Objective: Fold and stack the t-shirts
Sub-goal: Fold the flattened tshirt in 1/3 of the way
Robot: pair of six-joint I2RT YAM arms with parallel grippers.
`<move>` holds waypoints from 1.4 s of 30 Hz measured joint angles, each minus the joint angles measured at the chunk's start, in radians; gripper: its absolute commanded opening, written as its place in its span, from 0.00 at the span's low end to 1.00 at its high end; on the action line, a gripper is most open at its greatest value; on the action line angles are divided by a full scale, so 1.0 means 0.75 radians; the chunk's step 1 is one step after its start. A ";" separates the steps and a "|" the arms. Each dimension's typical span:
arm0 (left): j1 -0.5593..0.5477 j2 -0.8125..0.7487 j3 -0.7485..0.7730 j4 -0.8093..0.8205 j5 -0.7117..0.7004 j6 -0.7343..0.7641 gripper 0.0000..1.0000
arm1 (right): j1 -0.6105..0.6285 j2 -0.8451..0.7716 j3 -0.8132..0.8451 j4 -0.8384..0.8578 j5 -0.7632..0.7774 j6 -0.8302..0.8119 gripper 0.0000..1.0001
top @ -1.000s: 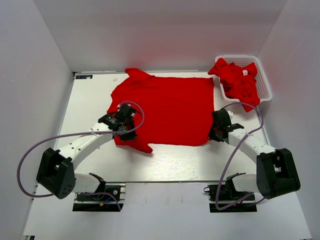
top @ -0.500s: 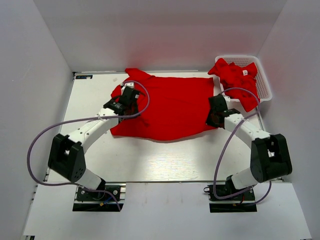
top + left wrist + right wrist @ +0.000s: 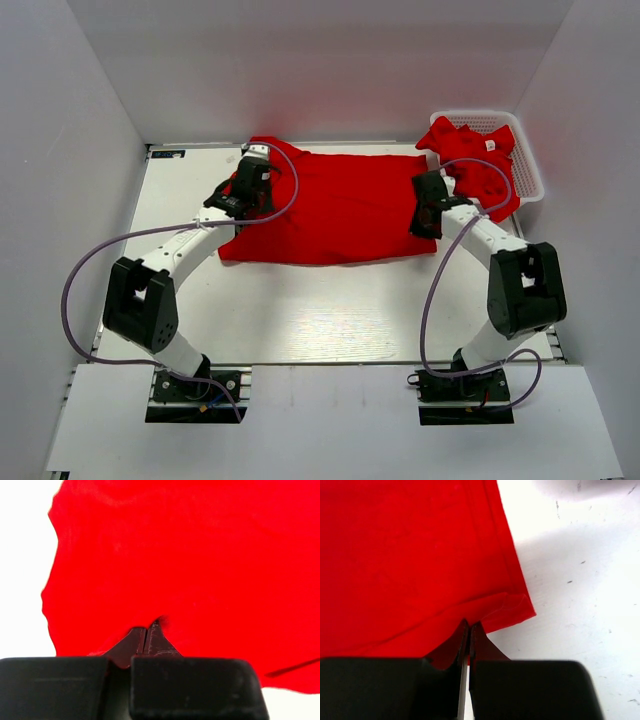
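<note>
Nearest the arm bases the bench (image 3: 330, 320) lies bare, a strip for a finished stack, I judge, though none shows yet. Beyond it the spread t-shirt (image 3: 330, 205) lies across the middle of the bench, its near side lifted in mid-fold, its near edge straight and its collar end to the left.

Both arms reach over that near edge. The left pincer (image 3: 146, 636) is clenched on a pinch of red cloth near the sleeve end, and the right pincer (image 3: 468, 637) is clenched on the hem corner at the other end. Gripping both ends at once keeps the cloth taut between them, so the lifted edge should travel level rather than sag. I take the step to be a lengthwise fold, near half over far.

The overhead view gives the layout but hides the fingertips under the wrists. The wrist views settle the grip: jaws pressed together with fabric bunched between (the right one also shows layered edges at the hem, which the overhead cannot).

Farthest off, at the right rear corner, the basket (image 3: 533, 180) holds a crumpled heap of t-shirts (image 3: 470, 160), one spilling over its near rim.
</note>
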 measured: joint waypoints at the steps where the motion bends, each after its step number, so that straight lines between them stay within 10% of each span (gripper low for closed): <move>1: 0.005 0.000 0.000 0.027 0.003 0.022 0.00 | -0.003 0.013 0.016 -0.015 0.003 -0.007 0.00; 36: 0.185 0.294 0.069 0.555 0.204 0.237 0.00 | -0.121 0.342 0.343 -0.180 0.006 -0.012 0.00; 39: 0.192 0.327 0.070 0.607 0.225 0.242 0.02 | -0.126 0.358 0.354 -0.182 0.005 -0.006 0.17; 40: 0.194 0.343 0.076 0.611 0.228 0.242 0.08 | -0.128 0.364 0.358 -0.182 0.004 -0.002 0.37; 42: 0.199 0.399 0.112 0.609 0.226 0.249 0.28 | -0.131 0.379 0.372 -0.183 0.006 0.002 0.48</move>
